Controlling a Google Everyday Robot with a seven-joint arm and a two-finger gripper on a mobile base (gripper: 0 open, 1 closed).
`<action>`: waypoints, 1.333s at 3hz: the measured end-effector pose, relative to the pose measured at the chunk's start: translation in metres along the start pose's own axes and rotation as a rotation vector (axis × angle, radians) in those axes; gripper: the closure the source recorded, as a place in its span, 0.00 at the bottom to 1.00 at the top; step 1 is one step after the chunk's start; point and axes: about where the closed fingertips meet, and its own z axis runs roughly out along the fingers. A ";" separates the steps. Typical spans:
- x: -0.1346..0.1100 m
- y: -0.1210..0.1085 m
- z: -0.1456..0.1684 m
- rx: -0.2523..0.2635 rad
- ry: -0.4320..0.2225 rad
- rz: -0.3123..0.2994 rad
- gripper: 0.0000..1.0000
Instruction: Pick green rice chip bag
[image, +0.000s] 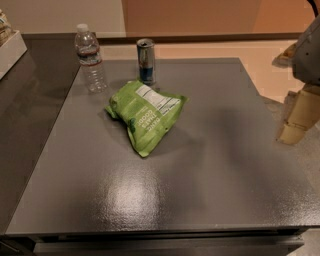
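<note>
A green rice chip bag (146, 116) is seen lying flat on a gray bench (210, 175). The bag is found a little left of the middle, in the back half of the bench. It is bright green and crinkly. White letters are printed on it, and a white label panel is seen near its back end. One of its corners is pointed toward the front of the bench.

Just behind the bag, a can (146, 61) is stood upright. It is silver at the top and blue lower down. The can is very near the bag, but it cannot be told if the two are touching. To the left of the can, a clear water bottle (90, 59) with a white cap is stood upright too. The bottle is set apart from both the bag and the can.

The hand (296, 120) is seen at the far right, out past the right edge of the bench. It is pale tan and is hung under a gray part of the arm. It is well apart from the bag. The hand is spread wide.

Part of a white box (11, 52) is seen at the far left, beside the bench.
</note>
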 end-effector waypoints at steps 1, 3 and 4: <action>0.000 0.000 0.000 0.000 0.000 0.000 0.00; -0.028 -0.001 0.011 -0.021 -0.028 0.007 0.00; -0.074 -0.002 0.029 -0.058 -0.072 0.019 0.00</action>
